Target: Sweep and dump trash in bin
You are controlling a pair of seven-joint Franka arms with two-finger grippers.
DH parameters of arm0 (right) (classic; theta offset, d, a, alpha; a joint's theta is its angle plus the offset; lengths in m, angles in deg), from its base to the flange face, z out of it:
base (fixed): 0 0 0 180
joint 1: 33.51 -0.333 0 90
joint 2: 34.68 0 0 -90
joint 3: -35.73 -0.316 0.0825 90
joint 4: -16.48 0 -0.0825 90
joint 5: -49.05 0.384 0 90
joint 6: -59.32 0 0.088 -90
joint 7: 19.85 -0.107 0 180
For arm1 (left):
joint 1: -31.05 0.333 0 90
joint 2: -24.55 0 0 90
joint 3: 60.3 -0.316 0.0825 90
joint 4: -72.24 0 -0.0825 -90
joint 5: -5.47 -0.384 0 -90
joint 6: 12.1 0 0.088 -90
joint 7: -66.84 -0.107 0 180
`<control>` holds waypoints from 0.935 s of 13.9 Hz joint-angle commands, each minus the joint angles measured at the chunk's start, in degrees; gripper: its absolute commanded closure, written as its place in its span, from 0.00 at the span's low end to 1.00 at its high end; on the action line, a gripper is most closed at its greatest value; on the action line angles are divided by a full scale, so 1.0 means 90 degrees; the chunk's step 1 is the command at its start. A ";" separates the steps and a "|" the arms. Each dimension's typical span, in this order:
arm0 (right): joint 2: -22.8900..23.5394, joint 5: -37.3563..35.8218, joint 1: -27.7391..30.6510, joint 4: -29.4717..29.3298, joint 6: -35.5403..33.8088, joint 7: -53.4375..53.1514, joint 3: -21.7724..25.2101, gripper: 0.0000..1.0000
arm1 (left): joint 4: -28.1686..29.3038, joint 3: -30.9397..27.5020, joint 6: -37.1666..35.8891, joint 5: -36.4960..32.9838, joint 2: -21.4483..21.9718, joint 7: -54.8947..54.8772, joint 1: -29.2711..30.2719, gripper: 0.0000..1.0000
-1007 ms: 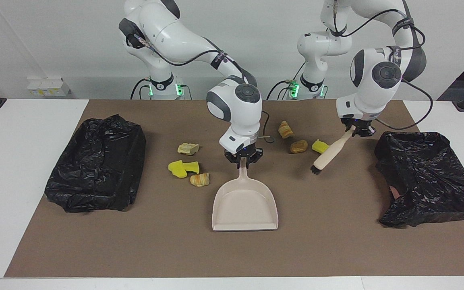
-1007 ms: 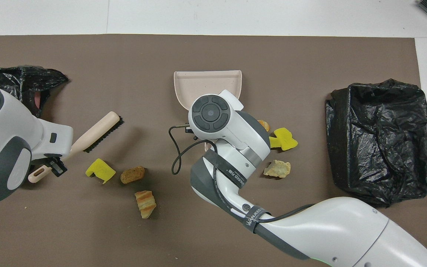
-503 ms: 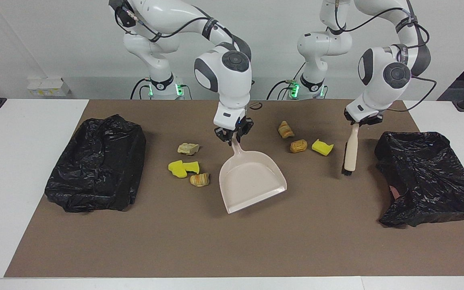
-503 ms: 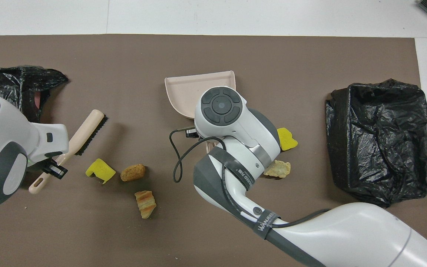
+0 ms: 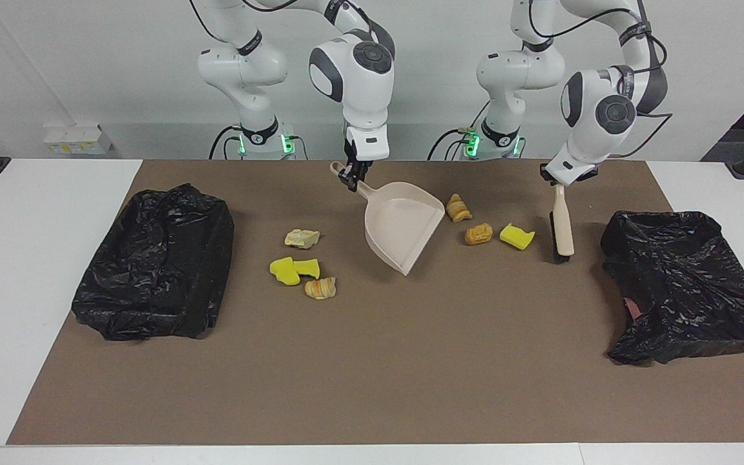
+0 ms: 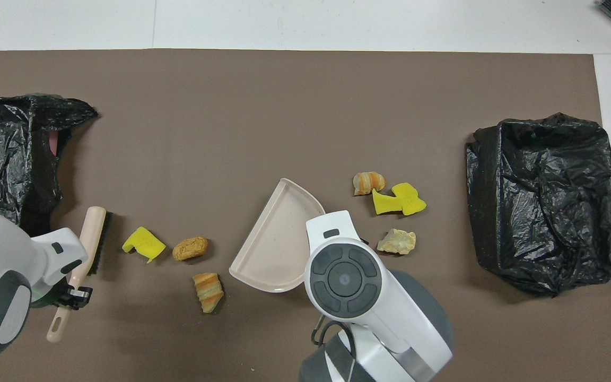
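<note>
My right gripper (image 5: pixel 351 177) is shut on the handle of the beige dustpan (image 5: pixel 404 226), which hangs tilted, its mouth turned toward the left arm's end. Beside that mouth lie three pieces of trash: a croissant lump (image 5: pixel 457 208), a brown lump (image 5: pixel 478 234) and a yellow sponge (image 5: pixel 516 236). My left gripper (image 5: pixel 559 184) is shut on the brush (image 5: pixel 562 226), which is held nearly level next to the sponge. More trash (image 5: pixel 304 268) lies toward the right arm's end. In the overhead view my right wrist covers part of the dustpan (image 6: pixel 273 244).
A black bag-lined bin (image 5: pixel 155 258) sits at the right arm's end of the brown mat, and another (image 5: pixel 688 284) at the left arm's end, just past the brush. White table edges (image 5: pixel 36 258) border the mat.
The right gripper has lifted the dustpan, drawn it toward the robots and swung its mouth toward the left arm's end. The left gripper has drawn the brush toward the robots and turned it to point more straight away from them.
</note>
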State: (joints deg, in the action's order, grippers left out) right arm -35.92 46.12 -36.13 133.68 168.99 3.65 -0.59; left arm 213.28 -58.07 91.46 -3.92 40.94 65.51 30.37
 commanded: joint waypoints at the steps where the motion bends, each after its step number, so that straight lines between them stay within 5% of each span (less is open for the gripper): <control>1: -0.0282 0.0228 0.0126 0.0473 0.0295 0.1457 0.0032 1.00 | 0.0501 0.0015 0.0212 0.0096 0.0405 0.0673 -0.0402 1.00; 6: -0.0165 0.0228 -0.0040 0.0717 0.0704 0.1365 0.0022 1.00 | 0.0726 0.0074 0.0290 0.0622 0.0435 0.1857 -0.1135 1.00; 13: 0.0236 0.0208 -0.0226 0.0728 0.1085 0.0867 0.0012 1.00 | 0.0638 0.0299 0.1773 0.1346 -0.0190 0.1897 -0.1789 1.00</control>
State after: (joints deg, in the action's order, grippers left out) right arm -34.53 46.64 -37.64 139.84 176.52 13.70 -0.33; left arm 218.66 -54.83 103.81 7.20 40.68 82.45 16.42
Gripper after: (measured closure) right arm 0.692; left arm 0.740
